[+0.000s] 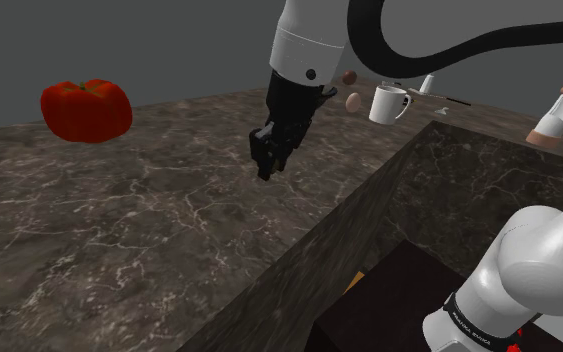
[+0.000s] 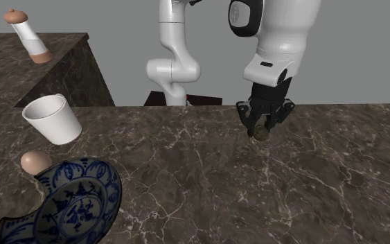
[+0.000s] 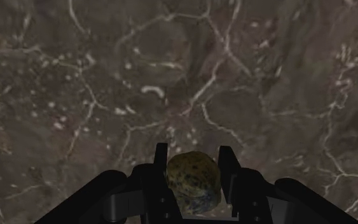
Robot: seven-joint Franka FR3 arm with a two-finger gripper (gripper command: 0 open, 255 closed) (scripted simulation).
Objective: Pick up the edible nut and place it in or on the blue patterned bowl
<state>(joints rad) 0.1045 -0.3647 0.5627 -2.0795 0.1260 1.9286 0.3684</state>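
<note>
A knobbly yellow-brown nut (image 3: 193,182) sits clasped between my two black fingers, and my gripper (image 3: 193,154) is shut on it. In the second exterior view the nut (image 2: 259,134) shows at the tips of the gripper (image 2: 260,129), just above the dark marble counter (image 2: 207,187). The blue patterned bowl (image 2: 75,204) lies tilted at that view's lower left, well away from the gripper. In the shoulder view the gripper (image 1: 266,168) hangs over the middle of the counter, pointing down.
A white mug (image 2: 51,118) and a brown egg (image 2: 36,162) stand beside the bowl. A white bottle with a brown cap (image 2: 28,36) is on the raised ledge. A big red tomato-like thing (image 1: 86,110) sits far off in the shoulder view.
</note>
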